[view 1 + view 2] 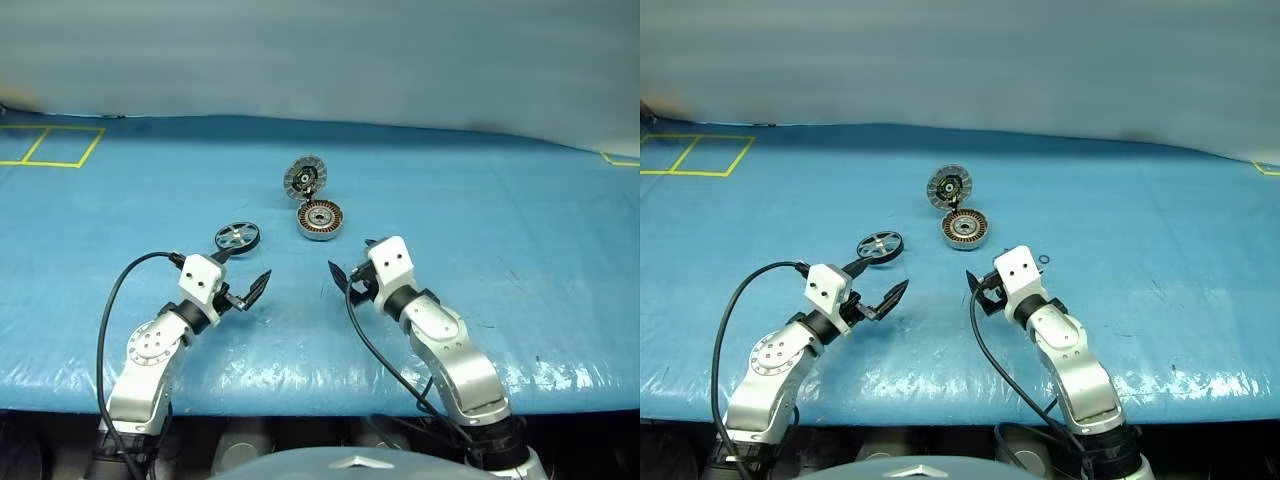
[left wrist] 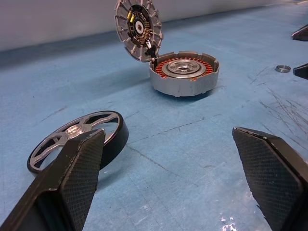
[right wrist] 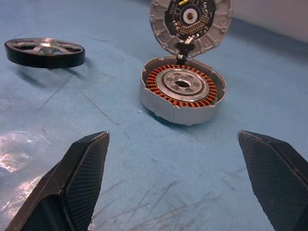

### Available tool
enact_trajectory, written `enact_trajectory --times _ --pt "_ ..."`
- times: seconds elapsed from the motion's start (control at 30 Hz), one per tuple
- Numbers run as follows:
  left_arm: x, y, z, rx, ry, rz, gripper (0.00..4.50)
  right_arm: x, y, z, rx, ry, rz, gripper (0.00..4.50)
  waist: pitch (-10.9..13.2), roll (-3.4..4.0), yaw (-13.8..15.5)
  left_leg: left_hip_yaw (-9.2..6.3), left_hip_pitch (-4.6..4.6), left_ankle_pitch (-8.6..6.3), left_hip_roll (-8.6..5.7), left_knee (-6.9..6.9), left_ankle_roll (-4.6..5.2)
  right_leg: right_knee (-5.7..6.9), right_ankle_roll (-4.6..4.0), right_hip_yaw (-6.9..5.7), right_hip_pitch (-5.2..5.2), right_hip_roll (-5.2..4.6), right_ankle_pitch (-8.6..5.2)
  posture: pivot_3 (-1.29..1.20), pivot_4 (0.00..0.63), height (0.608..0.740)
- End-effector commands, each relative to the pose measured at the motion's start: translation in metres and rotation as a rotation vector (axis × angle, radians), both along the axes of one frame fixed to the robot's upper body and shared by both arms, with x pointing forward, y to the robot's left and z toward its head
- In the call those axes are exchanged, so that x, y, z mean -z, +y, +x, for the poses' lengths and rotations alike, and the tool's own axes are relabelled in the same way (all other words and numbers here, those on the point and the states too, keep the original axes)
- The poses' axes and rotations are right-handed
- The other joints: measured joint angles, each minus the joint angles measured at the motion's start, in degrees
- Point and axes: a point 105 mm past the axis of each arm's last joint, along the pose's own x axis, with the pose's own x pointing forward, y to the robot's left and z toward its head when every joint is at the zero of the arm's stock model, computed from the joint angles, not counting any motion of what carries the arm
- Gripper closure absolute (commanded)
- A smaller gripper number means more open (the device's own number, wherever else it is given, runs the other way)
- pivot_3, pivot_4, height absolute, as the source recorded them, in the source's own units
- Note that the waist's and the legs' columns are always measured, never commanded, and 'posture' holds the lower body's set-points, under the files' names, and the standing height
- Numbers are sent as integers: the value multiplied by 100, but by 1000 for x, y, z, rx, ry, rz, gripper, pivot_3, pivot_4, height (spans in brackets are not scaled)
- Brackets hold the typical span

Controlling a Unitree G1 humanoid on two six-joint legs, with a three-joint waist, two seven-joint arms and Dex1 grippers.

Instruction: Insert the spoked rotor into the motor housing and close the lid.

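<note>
Table: long surface under a blue plastic cover (image 1: pixel 520 300), yellow taped squares (image 1: pixel 50 147) at its far left corner, another bit of yellow tape at the far right edge.
Left arm: reaches in over the near edge, forearm angled up and inward; left gripper (image 1: pixel 245 275) roughly level, pointing forward and to the right, both black fingers spread wide with nothing between them.
Right arm: comes over the near edge right of centre, forearm slanting inward; right gripper (image 1: pixel 352 268) tipped slightly downward, pointing forward and to the left, fingers wide apart and empty.
Spoked rotor: black-rimmed wheel with silver spokes (image 1: pixel 237 237), lying flat on the cover just beyond the left gripper; in the left wrist view one finger (image 2: pixel 72 178) overlaps its near rim, contact cannot be told.
Motor housing: grey cup with copper winding ring and silver hub (image 1: pixel 320 219), sitting near the middle of the table, beyond and between the two grippers, apart from the rotor.
Lid: round segmented disc (image 1: pixel 305 177), hinged at the housing's far edge and standing open, nearly upright, its segmented face with a dark centre turned toward the robot.
Small ring: tiny metal ring (image 1: pixel 1042 262) on the cover just right of the right gripper, near the housing.
Path: bare cover between each gripper and the housing.
</note>
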Motion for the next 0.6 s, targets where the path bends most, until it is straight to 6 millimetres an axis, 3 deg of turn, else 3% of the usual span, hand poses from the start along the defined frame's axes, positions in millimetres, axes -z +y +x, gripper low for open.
enact_trajectory --times 0.03,0.4,0.6 --pt "-7 -5 0 16 -52 1 3 -9 15 10 -119 10 -127 12 0 0 5 1 0 0 0 1 0 1 0 0 0 0 0 0 150 740" --pt "5 -21 -18 73 -58 -12 3 -25 51 70 -236 94 -352 12 1 2 6 0 -7 -2 -1 -11 4 -2 20 -5 -8 0 13 0 150 740" --pt "7 -22 -20 62 -59 -24 3 -19 57 81 -272 159 -363 12 4 5 3 4 -10 -4 -2 -11 8 -7 24 -5 -10 -5 15 0 150 740"
